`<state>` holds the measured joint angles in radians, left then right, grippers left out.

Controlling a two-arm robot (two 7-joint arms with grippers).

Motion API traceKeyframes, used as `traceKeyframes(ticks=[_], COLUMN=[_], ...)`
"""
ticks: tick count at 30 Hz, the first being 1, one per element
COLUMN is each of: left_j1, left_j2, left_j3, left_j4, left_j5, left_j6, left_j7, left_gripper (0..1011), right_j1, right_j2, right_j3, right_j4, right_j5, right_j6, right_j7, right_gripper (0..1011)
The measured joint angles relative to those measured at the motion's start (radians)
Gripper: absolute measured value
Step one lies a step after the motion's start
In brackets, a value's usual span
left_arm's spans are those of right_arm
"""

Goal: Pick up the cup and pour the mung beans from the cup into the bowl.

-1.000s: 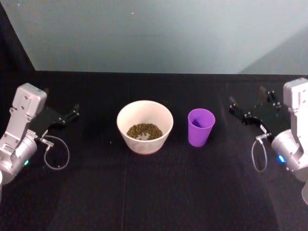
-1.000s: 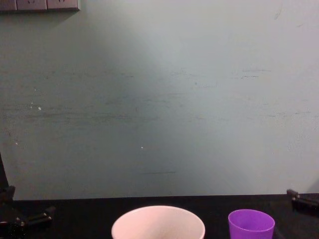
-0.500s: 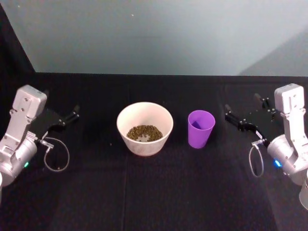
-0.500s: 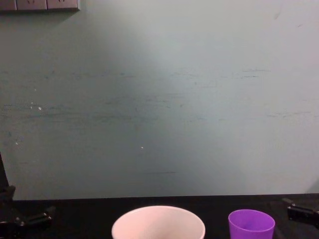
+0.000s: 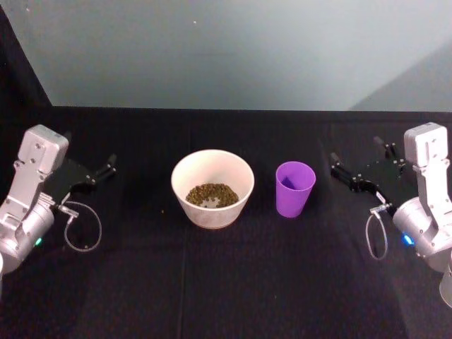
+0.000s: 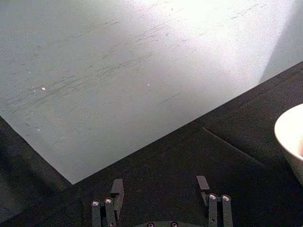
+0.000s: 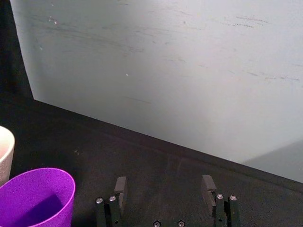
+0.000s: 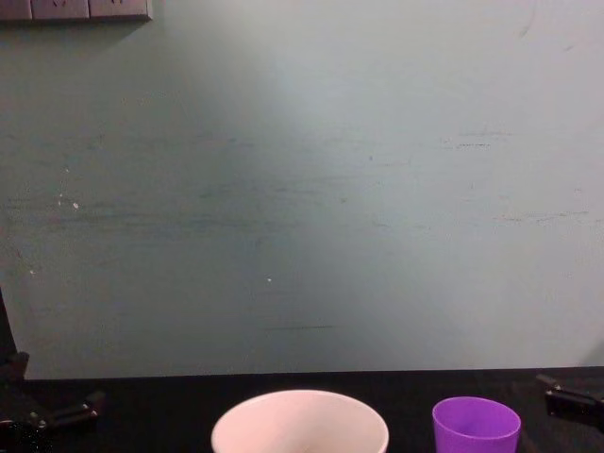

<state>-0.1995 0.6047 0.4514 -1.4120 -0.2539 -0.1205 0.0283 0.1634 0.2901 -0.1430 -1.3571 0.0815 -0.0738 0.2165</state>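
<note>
While both arms wait at the sides of the black table (image 5: 226,282), a cream-white bowl (image 5: 212,211) sits at the centre with a small heap of mung beans (image 5: 212,193) in its bottom. Upright at the bowl's 3 o'clock, near it but not touching, stands the purple cup (image 5: 294,188), which looks empty from above. At the cup's 3 o'clock, apart from it, the right gripper (image 5: 357,164) hangs with its two black fingers spread wide and nothing between them; its wrist camera sees the cup's rim off to one side. Well away at the bowl's 9 o'clock, the left gripper (image 5: 90,166) is likewise spread apart and holds nothing. A pale grey-green wall (image 5: 233,49) rises behind the table at 12 o'clock.
</note>
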Motion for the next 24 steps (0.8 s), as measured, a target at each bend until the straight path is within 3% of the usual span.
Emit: traceKeyframes(ticks=[24], left_j1=[0.0], left_j2=[0.0], left_j3=[0.0], left_j4=[0.0], left_j5=[0.0], left_j6=[0.0], left_j7=[0.0], left_gripper=[1000], right_j1=[0.0], right_j2=[0.0], right_j3=[0.001], right_j4=[0.0], right_j5=[0.003], right_j6=[-0.002], right_j7=[0.0], right_gripper=[1003])
